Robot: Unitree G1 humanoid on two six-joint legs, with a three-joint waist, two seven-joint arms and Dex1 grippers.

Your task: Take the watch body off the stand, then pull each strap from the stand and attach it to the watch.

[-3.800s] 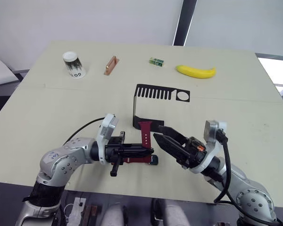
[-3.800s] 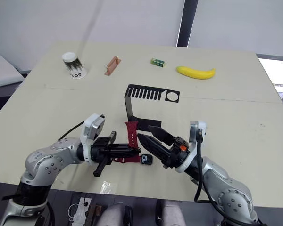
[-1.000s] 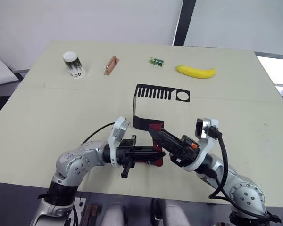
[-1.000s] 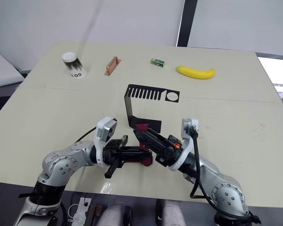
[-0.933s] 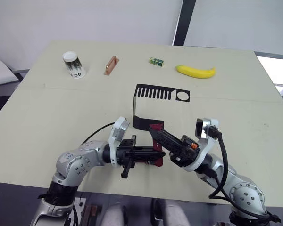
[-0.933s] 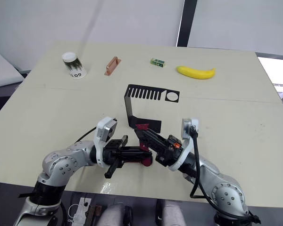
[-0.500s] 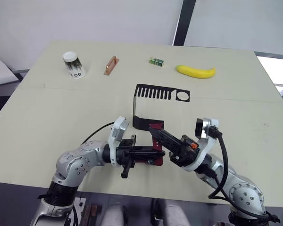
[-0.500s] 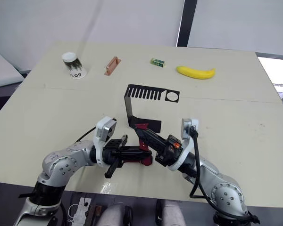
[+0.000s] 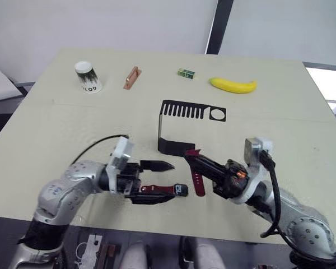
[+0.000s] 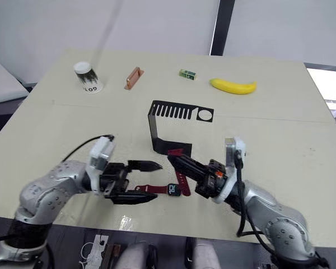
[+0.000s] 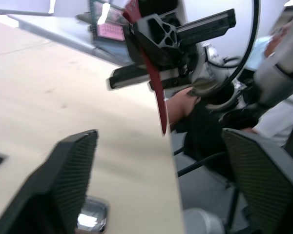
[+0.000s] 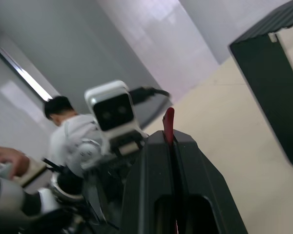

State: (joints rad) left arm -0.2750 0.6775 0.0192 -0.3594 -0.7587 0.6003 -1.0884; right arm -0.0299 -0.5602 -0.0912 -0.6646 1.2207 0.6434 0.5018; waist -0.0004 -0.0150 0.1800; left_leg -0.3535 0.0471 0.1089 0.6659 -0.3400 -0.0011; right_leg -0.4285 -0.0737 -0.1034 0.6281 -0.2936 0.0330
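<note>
- table: pale, holds everything.
- stand: mid-table, upright, slots empty.
- right gripper: fingers pressed together on a dark-red strap, pinched at its top end, rest hanging down toward the table, just in front of the stand base.
- left gripper: fingers spread wide, gripping nothing.
- second strap: flat on table, between the left fingers, joined to watch body.
- watch body: on table at strap's right end, near hanging strap.
</note>
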